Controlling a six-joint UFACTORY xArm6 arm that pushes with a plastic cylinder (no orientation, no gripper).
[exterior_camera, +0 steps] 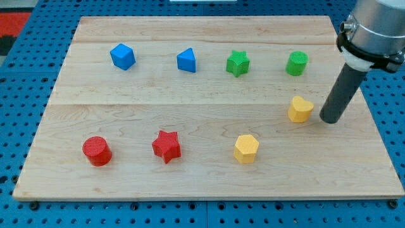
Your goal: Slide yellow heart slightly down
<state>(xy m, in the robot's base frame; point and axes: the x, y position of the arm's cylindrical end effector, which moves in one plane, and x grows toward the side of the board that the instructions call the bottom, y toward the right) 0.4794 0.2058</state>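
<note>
While the rod leaned in from the view's top right, my tip [330, 119], the tool's lower end, rested on the counter [209, 183] just to the view's right of the yellow heart [300, 109], close beside it, though whether the two touched could not be told. Being a plain dark rod, the tool had nothing that opened or closed, and it held nothing. The yellow heart lay in the right part of the counter, about midway between the view's top and bottom, below the green cylinder [296, 64] and up and to the right of the yellow hexagonal block [246, 149].

Along the view's top ran a row of four, well apart from one another: a blue cube-like block [123, 56] at the left, then a blue triangular block [186, 61], a green star [238, 63], and the green cylinder at the right. Toward the view's bottom left stood a red cylinder [97, 151], with a red star [166, 146] to its right and the yellow hexagonal block farther right again. My tip was well apart from every block but the heart.
</note>
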